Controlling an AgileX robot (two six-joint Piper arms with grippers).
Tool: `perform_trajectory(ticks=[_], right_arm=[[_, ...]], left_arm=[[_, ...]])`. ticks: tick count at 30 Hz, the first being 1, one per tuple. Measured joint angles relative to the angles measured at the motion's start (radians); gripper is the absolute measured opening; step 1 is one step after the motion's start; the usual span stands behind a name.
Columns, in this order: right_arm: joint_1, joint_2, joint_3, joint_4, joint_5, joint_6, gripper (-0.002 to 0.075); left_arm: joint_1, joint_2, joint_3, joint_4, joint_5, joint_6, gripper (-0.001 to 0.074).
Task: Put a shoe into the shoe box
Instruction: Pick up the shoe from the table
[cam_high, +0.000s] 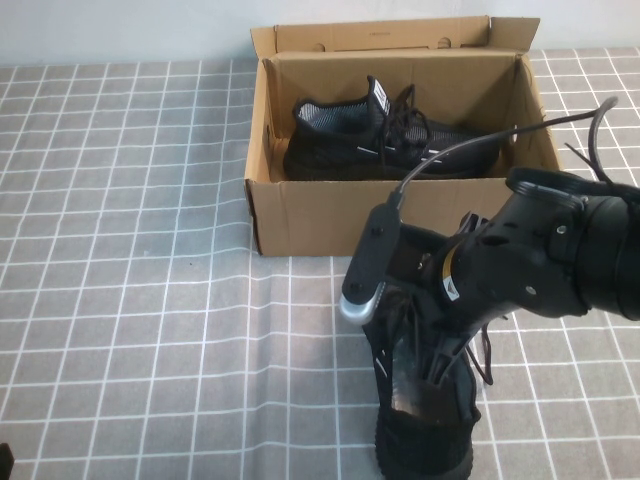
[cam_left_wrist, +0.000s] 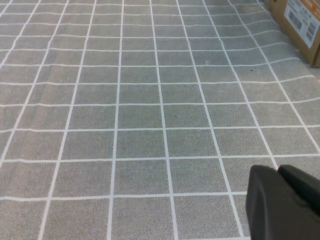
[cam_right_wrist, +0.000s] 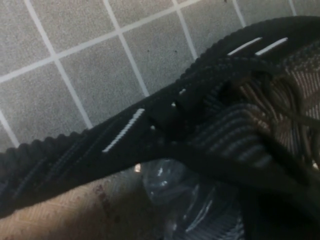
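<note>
The shoe (cam_high: 425, 420) lies on the desk (cam_high: 150, 300) before the box (cam_high: 330, 215). The right gripper (cam_high: 440, 370) reaches into its opening; fingers' state unclear. A shallow hold could slip. The left gripper (cam_left_wrist: 282, 205) rests shut aside.

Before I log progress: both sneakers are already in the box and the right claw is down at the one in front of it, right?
No. The high view shows only one sneaker in the box. The other shoe lies on the table, where the right claw is down at it.
</note>
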Motion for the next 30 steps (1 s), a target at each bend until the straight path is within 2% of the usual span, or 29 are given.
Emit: perform_trajectory(ticks=[2, 5, 14, 30], right_arm=[[0.0, 0.002, 0.0, 0.002, 0.0, 0.0, 0.0027], [0.0, 0.003, 0.0, 0.005, 0.003, 0.007, 0.0], [0.0, -0.036, 0.0, 0.038, 0.043, 0.097, -0.0005], [0.0, -0.503, 0.0, 0.19, 0.142, 0.058, -0.0006]], left_arm=[[0.0, 0.0, 0.0, 0.0, 0.0, 0.0, -0.0001], [0.0, 0.0, 0.0, 0.0, 0.0, 0.0, -0.0001], [0.0, 0.0, 0.0, 0.0, 0.0, 0.0, -0.0001], [0.0, 0.0, 0.0, 0.0, 0.0, 0.0, -0.0001]])
